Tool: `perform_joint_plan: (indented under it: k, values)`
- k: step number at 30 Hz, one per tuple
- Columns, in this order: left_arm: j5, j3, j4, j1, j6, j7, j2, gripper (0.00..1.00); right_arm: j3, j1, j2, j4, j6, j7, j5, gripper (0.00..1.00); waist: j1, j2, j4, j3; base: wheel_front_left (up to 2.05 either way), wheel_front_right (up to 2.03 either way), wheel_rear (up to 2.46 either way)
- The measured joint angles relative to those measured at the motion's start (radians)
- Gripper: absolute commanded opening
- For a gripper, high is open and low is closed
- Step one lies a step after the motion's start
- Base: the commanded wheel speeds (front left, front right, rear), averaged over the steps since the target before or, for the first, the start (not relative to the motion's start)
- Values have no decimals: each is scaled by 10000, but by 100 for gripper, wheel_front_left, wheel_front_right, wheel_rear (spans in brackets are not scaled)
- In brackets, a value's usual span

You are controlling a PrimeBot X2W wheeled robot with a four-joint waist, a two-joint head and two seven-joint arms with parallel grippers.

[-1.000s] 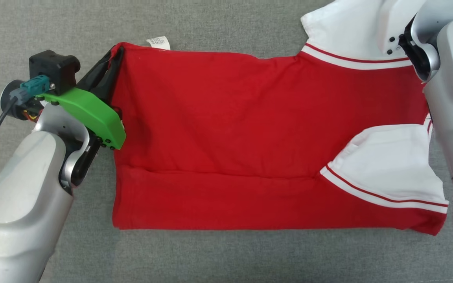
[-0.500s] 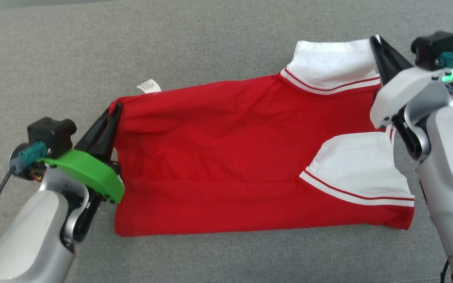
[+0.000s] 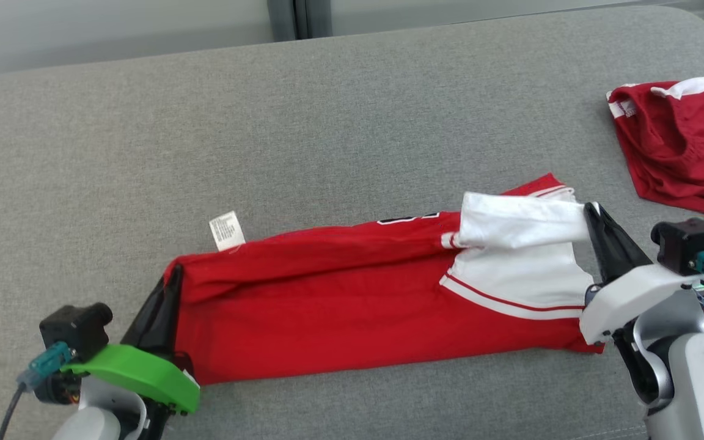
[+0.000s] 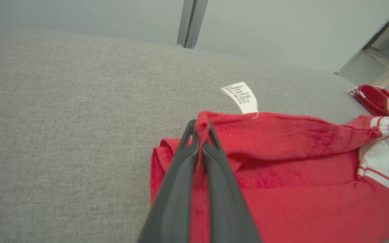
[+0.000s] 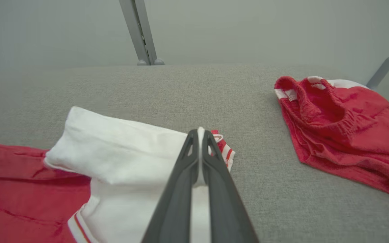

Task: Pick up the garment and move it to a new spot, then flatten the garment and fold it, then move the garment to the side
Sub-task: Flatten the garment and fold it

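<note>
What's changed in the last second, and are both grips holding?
Both arms drew the red shirt's far edge up and toward the near edge; it now lies narrower, half folded. The left gripper stays shut on the corner by the label, the right gripper on the white sleeve. The head camera tilted up.

Head cam: high, looks fwd + down on grey padded surface [image 3: 327, 122]. Wrist cams: low, close-in, looking along own jaws. All 3 share red garment [image 3: 340, 305].

The garment [image 3: 340, 305] carries a label [image 3: 227, 230] too small to read.
</note>
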Motion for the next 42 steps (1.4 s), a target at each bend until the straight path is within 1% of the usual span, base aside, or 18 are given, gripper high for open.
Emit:
perform_joint_plan:
  k: [3, 5, 6, 7, 8, 10, 12, 16, 21, 24, 29, 32, 37, 42]
  values:
    - [-138, -10, 169, 365, 35, -242, -209, 7, -274, 325, 148, -21, 0, -104, -199, 0, 0, 0, -58, -70, 0, 0, 0]
    - [-278, -4, 311, 594, 44, -393, -384, 30, -445, 471, 236, 65, 0, -234, -322, 2, 0, 0, -68, -119, 0, 0, 0]
    - [-293, -4, 368, 693, 48, -439, -435, 81, -510, 532, 270, 109, 0, -276, -359, 44, 0, 0, -65, -140, 0, 0, 0]
    - [-280, -4, 422, 793, 71, -539, -466, 100, -573, 621, 295, 171, 0, -353, -359, 93, 0, 0, -55, -164, 0, 0, 0]
    - [-278, -4, 483, 863, 119, -598, -504, 100, -648, 717, 332, 232, 0, -418, -353, 100, 0, 0, -38, -194, 0, 0, 0]
    - [-253, 19, 556, 1028, 153, -721, -596, 100, -790, 886, 364, 280, 0, -546, -334, 100, 0, 0, 3, -252, 0, 0, 0]
    - [-182, 92, 596, 1245, 278, -842, -685, 100, -972, 1076, 366, 291, 0, -654, -334, 100, 0, 0, 50, -322, 0, 0, 0]
    - [25, 462, 462, 1497, 489, -1016, -855, 100, -1210, 1340, 383, 320, 0, -796, -134, 100, 0, 0, 136, -467, 0, 0, 0]
    - [550, 892, 100, 1705, 686, -1060, -1149, 100, -1352, 1424, 389, 453, 0, -825, -88, 100, 0, 0, 273, -675, 0, 0, 0]
    - [932, 1162, -92, 1761, 750, -1062, -1365, 100, -1243, 1383, 395, 619, 0, -604, -253, 100, 0, 0, 375, -746, 0, 0, 0]
    - [1267, 1340, -136, 1803, 754, -1066, -1645, 100, -1095, 994, 362, 1277, 0, -98, -775, 100, 0, 0, 537, -769, 0, 0, 0]
    - [1463, 1400, -46, 1803, 750, -1074, -1756, 100, -968, 686, 104, 1856, 0, 182, -968, 100, 0, 0, 661, -732, 0, 0, 0]
    - [1595, 1448, 111, 1801, 646, -1074, -1969, 100, -953, 370, -205, 2953, 0, 472, -1129, 100, 0, 0, 906, -653, 0, 0, 0]
    - [1743, 1482, 244, 1801, 562, -1074, -2148, 100, -750, 242, -251, 3791, -4, 493, -1035, 100, 0, 0, 1175, -600, 0, 0, 0]
